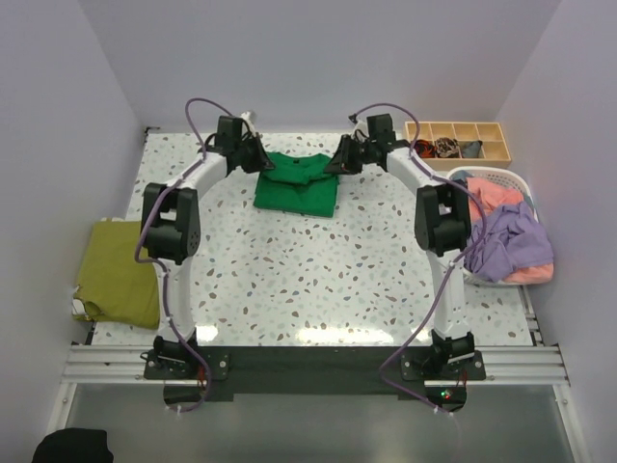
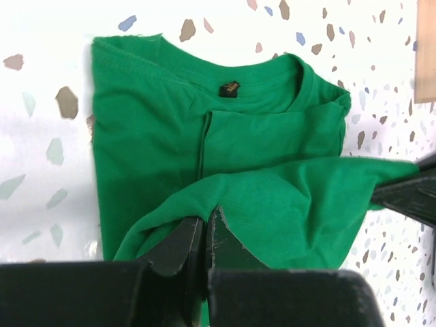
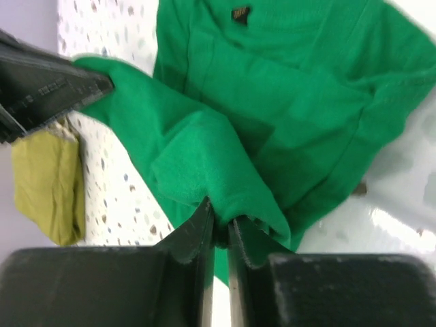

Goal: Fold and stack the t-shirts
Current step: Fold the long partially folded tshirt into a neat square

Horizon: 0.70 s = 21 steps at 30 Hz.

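I find the bright green cloth t-shirt (image 1: 297,183) folded to a rough rectangle at the far middle of the speckled terrazzo-pattern table (image 1: 289,280), with its ribbed collar and small dark label showing. Broad bare tabletop lies on its near side. The folded olive-yellow cloth t-shirt (image 1: 120,270) overhangs the left edge and the white slatted plastic basket (image 1: 521,178) sits at the right edge, both well apart from it. The left gripper (image 2: 206,228) is clamped tight on a raised fold of the soft matte cloth; the right gripper (image 3: 219,218) pinches the fold's other end with only a hairline slit between its jaws, and the fabric spans between them.
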{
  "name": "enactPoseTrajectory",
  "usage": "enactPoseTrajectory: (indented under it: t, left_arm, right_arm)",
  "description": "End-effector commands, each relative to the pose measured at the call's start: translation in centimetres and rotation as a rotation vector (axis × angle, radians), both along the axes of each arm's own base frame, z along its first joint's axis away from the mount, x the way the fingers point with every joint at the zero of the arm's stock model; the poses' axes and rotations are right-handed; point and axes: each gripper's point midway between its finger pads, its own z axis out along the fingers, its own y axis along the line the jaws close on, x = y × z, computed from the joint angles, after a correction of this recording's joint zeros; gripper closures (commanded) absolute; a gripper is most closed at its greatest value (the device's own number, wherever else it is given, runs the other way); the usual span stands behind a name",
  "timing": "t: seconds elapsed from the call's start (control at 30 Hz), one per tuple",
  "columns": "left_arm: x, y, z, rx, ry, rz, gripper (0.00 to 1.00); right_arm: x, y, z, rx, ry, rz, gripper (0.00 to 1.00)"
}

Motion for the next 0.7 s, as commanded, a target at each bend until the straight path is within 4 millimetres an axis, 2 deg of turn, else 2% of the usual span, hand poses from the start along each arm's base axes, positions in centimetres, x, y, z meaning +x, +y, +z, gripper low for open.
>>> enactPoseTrajectory:
  t: [0.0, 0.03, 0.07, 0.1, 0.13, 0.17, 0.2, 0.23, 0.27, 0.3, 0.37, 0.4, 0.43, 0.47, 0.5, 0.53, 0.57, 0.63, 0.67]
  left_arm:
    - [2.7, -0.4, 1.7, -0.105, -0.111, -0.042, 0.94]
    - [3.6, -0.6, 2.1, -0.140, -0.165, -0.042, 0.78]
    - [4.1, -0.9, 2.6, -0.171, -0.199, -0.063, 0.69]
    - [4.8, -0.4, 2.1, -0.183, -0.210, -0.057, 0.61]
    - [6.1, -0.2, 3.6, -0.192, -0.276, -0.063, 0.52]
    - [6.8, 0.1, 4.1, -0.186, -0.294, -0.066, 0.48]
    - [7.6, 0.9, 4.2, -0.172, -0.305, -0.053, 0.47]
    - [8.4, 1.7, 5.9, -0.151, -0.358, -0.047, 0.46]
    - [9.0, 2.5, 6.7, -0.131, -0.381, -0.020, 0.44]
    - [9.2, 3.4, 8.4, -0.122, -0.415, -0.008, 0.43]
    - [9.1, 4.5, 9.5, -0.075, -0.443, 0.018, 0.43]
    - [8.6, 4.7, 11.2, -0.062, -0.467, 0.028, 0.41]
    - [7.9, 4.9, 10.3, -0.053, -0.449, 0.033, 0.41]
    - [7.4, 5.1, 10.5, -0.049, -0.447, 0.043, 0.41]
    - [6.6, 5.0, 11.8, -0.054, -0.463, 0.040, 0.40]
    - [5.8, 4.7, 10.8, -0.062, -0.439, 0.036, 0.40]
    - [5.1, 4.0, 10.8, -0.082, -0.433, 0.003, 0.40]
    - [3.9, 2.0, 10.6, -0.102, -0.427, -0.068, 0.41]
    - [3.3, 0.7, 10.5, -0.124, -0.424, -0.127, 0.41]
  right_arm:
    - [3.4, 0.4, 2.1, 0.062, -0.092, 0.001, 0.70]
    - [4.2, 0.4, 2.0, 0.067, -0.109, -0.013, 0.63]
    - [5.1, 0.1, 1.2, 0.068, -0.120, -0.029, 0.49]
    - [6.3, 0.0, 2.0, 0.077, -0.171, -0.042, 0.44]
    - [6.9, -0.2, 2.1, 0.071, -0.200, -0.043, 0.42]
    - [7.7, -0.6, 2.3, 0.056, -0.224, -0.069, 0.41]
    - [8.2, -0.9, 3.3, 0.055, -0.253, -0.076, 0.40]
    - [8.3, -0.9, 4.0, 0.049, -0.285, -0.070, 0.40]
    - [8.4, -1.2, 4.5, 0.046, -0.306, -0.077, 0.40]
    - [8.2, -1.6, 6.2, 0.039, -0.342, -0.094, 0.39]
    - [7.6, -1.9, 7.7, 0.026, -0.389, -0.098, 0.39]
    - [7.1, -2.2, 6.7, 0.011, -0.382, -0.113, 0.38]
    - [6.4, -2.4, 9.1, 0.017, -0.427, -0.117, 0.37]
    - [6.0, -2.2, 9.3, 0.017, -0.431, -0.117, 0.36]
    - [5.3, -2.2, 8.5, 0.009, -0.399, -0.116, 0.35]
    - [4.7, -1.8, 8.8, 0.023, -0.394, -0.089, 0.35]
    - [3.9, -0.7, 8.7, 0.032, -0.382, -0.056, 0.35]
    - [3.1, 0.3, 7.9, 0.027, -0.351, -0.029, 0.35]
    - [2.4, 1.5, 7.7, 0.030, -0.348, -0.006, 0.35]
